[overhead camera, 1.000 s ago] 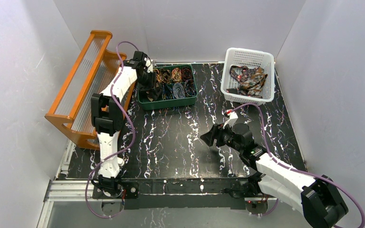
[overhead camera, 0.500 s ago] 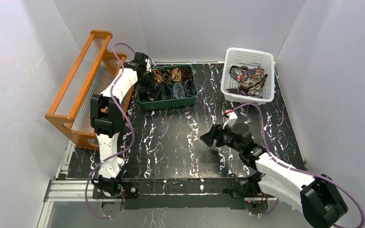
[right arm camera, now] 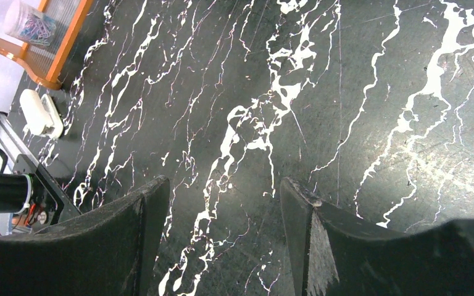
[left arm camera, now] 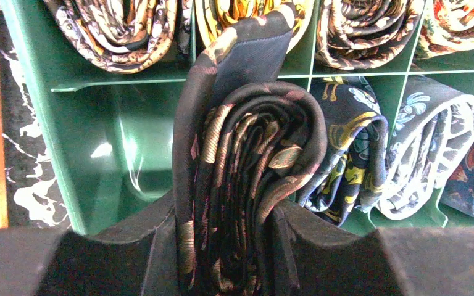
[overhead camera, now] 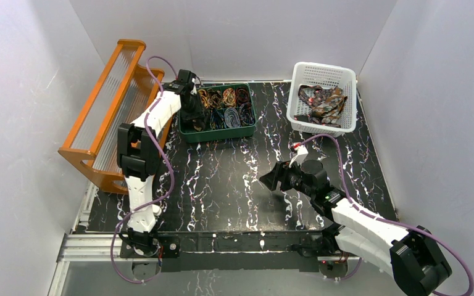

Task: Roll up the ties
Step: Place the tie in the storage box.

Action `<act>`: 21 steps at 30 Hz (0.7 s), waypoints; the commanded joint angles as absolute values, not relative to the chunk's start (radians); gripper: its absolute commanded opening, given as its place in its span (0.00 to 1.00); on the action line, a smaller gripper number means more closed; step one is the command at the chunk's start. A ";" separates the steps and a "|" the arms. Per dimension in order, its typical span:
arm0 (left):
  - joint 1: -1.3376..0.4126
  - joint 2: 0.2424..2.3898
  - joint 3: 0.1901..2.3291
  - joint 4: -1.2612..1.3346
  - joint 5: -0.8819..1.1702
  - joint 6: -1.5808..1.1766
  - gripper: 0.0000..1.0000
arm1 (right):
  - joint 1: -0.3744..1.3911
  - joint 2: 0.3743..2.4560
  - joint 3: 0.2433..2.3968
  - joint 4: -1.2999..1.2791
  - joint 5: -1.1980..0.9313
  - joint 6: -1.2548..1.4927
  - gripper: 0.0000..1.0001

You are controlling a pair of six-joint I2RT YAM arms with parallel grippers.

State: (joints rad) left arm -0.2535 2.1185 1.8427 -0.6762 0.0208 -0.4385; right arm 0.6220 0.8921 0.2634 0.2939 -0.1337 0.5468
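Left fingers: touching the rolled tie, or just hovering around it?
Touching. The left wrist view shows both left fingers pressed against opposite sides of the rolled tie, with no gap on either side.

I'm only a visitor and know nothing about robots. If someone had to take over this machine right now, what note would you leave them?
Left gripper: shut on a rolled dark brown tie with tan pattern, held at the green divided tray, beside a bare compartment.
Right gripper: open, holding nothing, above the black marbled table.
Done: several rolled ties already sit in the tray's compartments.
Left: set this roll into the tray, then roll the loose ties heaped in the white plastic basket.
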 commanded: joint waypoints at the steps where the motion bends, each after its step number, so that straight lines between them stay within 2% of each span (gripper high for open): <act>1: -0.294 2.118 1.899 -0.763 -0.184 -0.413 0.14 | 0.620 0.900 0.246 0.339 -0.137 0.552 0.74; 5: -0.304 2.119 1.891 -0.780 -0.260 -0.462 0.11 | 0.620 0.905 0.245 0.341 -0.137 0.552 0.74; 16: -0.305 2.028 1.771 -0.612 -0.206 -0.652 0.08 | 0.621 0.909 0.236 0.341 -0.142 0.548 0.74; 18: -0.305 2.021 1.767 -0.620 -0.239 -0.676 0.04 | 0.620 0.907 0.235 0.337 -0.142 0.546 0.74; 21: -0.304 1.982 1.708 -0.569 -0.246 -0.689 0.03 | 0.621 0.905 0.230 0.342 -0.143 0.546 0.75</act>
State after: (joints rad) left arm -0.3145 2.0773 1.7668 -0.6106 -0.1837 -0.6346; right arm 0.6220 0.9100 0.2443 0.3019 -0.1349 0.5468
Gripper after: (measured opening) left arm 0.365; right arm 0.742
